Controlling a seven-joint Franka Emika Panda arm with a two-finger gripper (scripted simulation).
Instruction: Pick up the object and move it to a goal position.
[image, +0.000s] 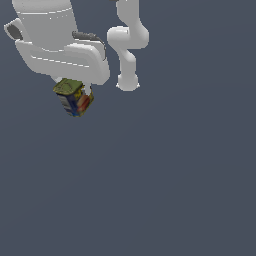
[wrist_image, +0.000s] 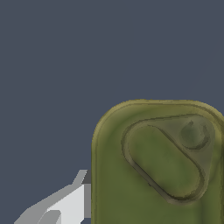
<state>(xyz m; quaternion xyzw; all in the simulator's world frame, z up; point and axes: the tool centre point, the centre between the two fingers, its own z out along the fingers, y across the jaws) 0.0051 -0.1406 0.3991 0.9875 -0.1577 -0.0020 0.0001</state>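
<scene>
Under the hand (image: 75, 92), tin can (image: 75, 98), lettering unreadable.

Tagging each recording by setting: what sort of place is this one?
Probably a bare simulated test scene, not a real room. A flat, featureless grey-blue surface fills both views, the white arm looks rendered, and the only item is a small tin can at the gripper.

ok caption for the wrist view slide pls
Wrist view: olive-green top of the tin can fills the lower right of the frame, one tool finger alongside its edge, over a plain grey ground.
</scene>
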